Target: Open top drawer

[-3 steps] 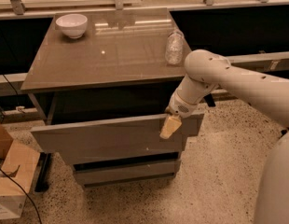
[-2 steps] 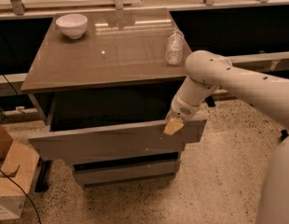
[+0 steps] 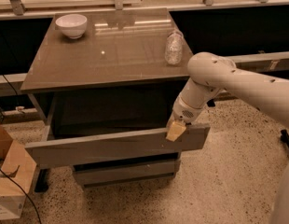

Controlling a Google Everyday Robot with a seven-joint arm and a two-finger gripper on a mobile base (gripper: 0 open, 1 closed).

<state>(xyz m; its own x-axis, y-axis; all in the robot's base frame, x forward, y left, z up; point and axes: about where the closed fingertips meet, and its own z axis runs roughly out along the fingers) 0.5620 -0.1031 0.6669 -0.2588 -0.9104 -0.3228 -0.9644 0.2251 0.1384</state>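
The top drawer (image 3: pixel 102 147) is a wide grey-brown front panel without a handle. It stands pulled well out from under the cabinet top, and the dark cavity behind it shows. My gripper (image 3: pixel 175 131) is at the right part of the drawer front, its tan tip resting over the panel's top edge. The white arm reaches in from the right. A shorter drawer front (image 3: pixel 126 172) sits below, further back.
The cabinet top (image 3: pixel 107 55) carries a white bowl (image 3: pixel 71 24) at the back left and a clear plastic bottle (image 3: pixel 174 47) near the right edge. A cardboard box (image 3: pixel 8 183) stands on the floor at the left. Speckled floor lies in front and to the right.
The top drawer has slid further out toward the camera, and my gripper has moved with it, staying on the top edge of the front panel.
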